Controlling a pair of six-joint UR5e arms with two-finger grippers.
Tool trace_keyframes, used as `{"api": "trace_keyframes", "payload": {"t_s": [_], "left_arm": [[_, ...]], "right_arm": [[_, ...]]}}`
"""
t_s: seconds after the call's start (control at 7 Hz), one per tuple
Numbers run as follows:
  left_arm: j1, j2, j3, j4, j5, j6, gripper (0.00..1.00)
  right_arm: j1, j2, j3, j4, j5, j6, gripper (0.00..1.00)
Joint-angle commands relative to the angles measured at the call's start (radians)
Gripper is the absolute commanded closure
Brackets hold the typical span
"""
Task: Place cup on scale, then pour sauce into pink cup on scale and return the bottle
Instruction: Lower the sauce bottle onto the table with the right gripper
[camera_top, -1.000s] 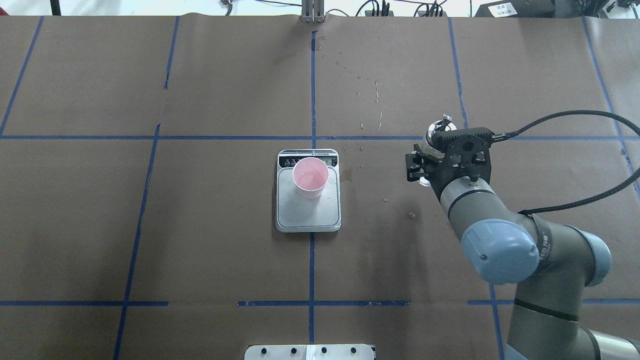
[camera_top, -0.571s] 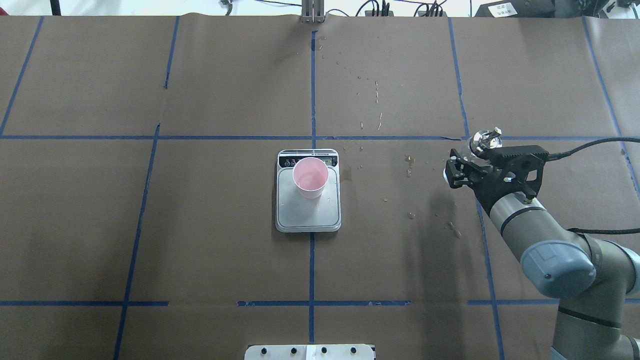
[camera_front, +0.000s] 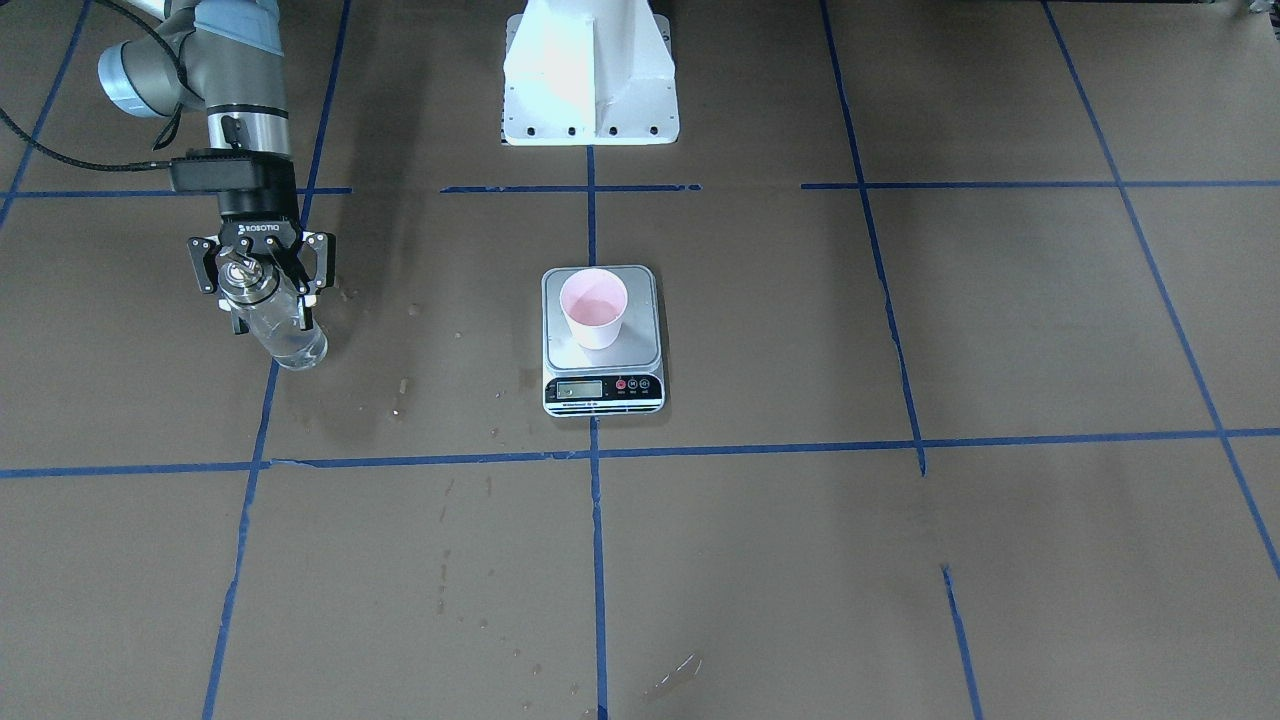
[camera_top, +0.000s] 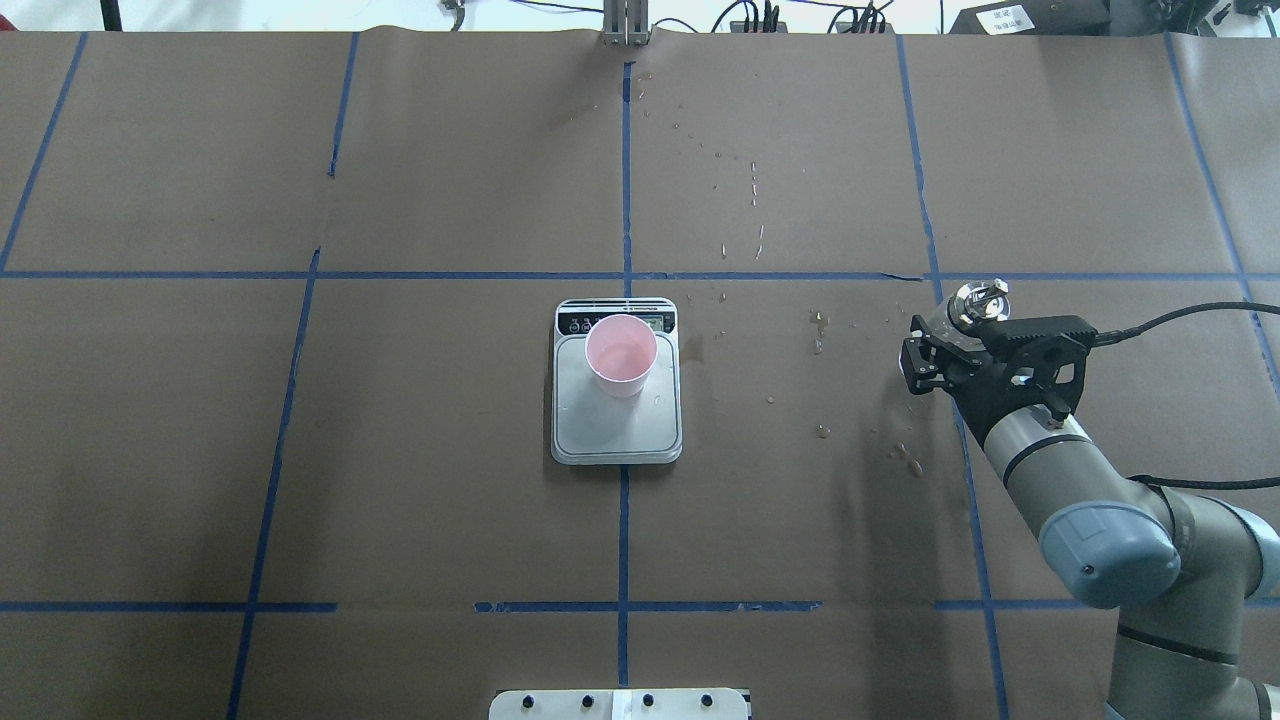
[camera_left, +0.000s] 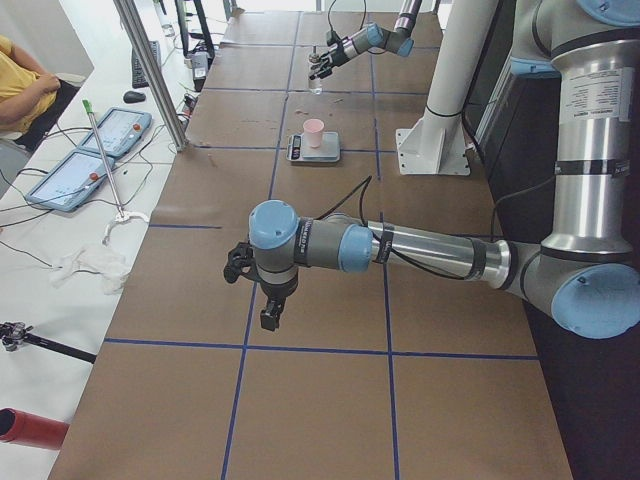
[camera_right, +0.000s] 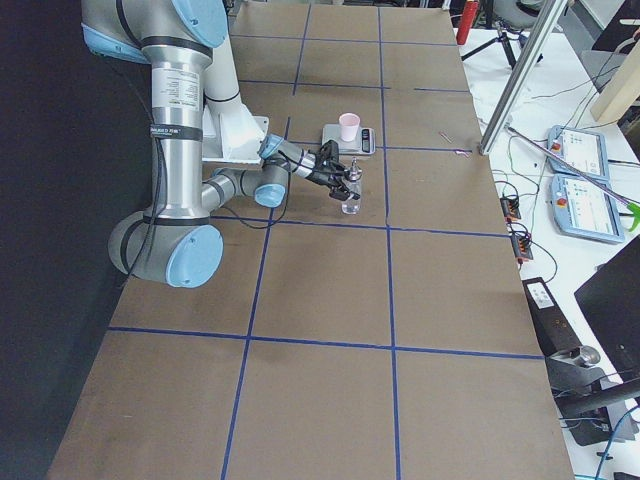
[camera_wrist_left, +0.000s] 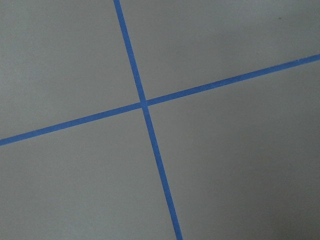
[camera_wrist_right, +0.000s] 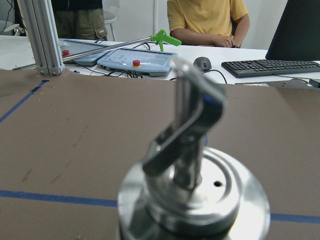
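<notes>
The pink cup (camera_top: 621, 355) (camera_front: 593, 307) stands upright on the steel platform of the scale (camera_top: 617, 432) (camera_front: 600, 392) at the table's centre. Its inside has a wet sheen. My right gripper (camera_top: 945, 338) (camera_front: 270, 318) is shut on the glass bottle (camera_top: 980, 300) (camera_front: 290, 346), well off to the scale's right in the overhead view. The bottle stands about upright, its base at or just above the paper. Its metal cap and spout (camera_wrist_right: 192, 190) fill the right wrist view. The sauce is too clear to make out. My left gripper (camera_left: 262, 292) appears only in the exterior left view, far from the scale; I cannot tell its state.
Wet drops (camera_top: 820, 322) dot the brown paper between scale and bottle. Blue tape lines (camera_wrist_left: 145, 104) grid the table. The robot's white base (camera_front: 588, 70) stands behind the scale. Beyond the far edge sit a person (camera_wrist_right: 207, 17), control tablets and a keyboard (camera_wrist_right: 270, 67).
The right arm carried the bottle rightward, away from the scale, and then slightly nearer the robot. The cup and scale have not moved.
</notes>
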Motion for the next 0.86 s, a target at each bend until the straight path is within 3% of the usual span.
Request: {"api": "trace_keyframes", "payload": {"t_s": [0.0,0.43,0.71], "left_arm": [[0.0,0.0,0.0,0.0,-0.001,0.0,0.0],[0.0,0.0,0.0,0.0,-0.001,0.002,0.0],[0.0,0.0,0.002,0.0,0.0,0.0,0.0]], "right_arm": [[-0.012,0.002,-0.016,0.0,0.006,0.015,0.89],[-0.015,0.0,-0.027,0.0,0.011,0.016,0.76],[-0.015,0.0,-0.044,0.001,0.016,0.016,0.73]]}}
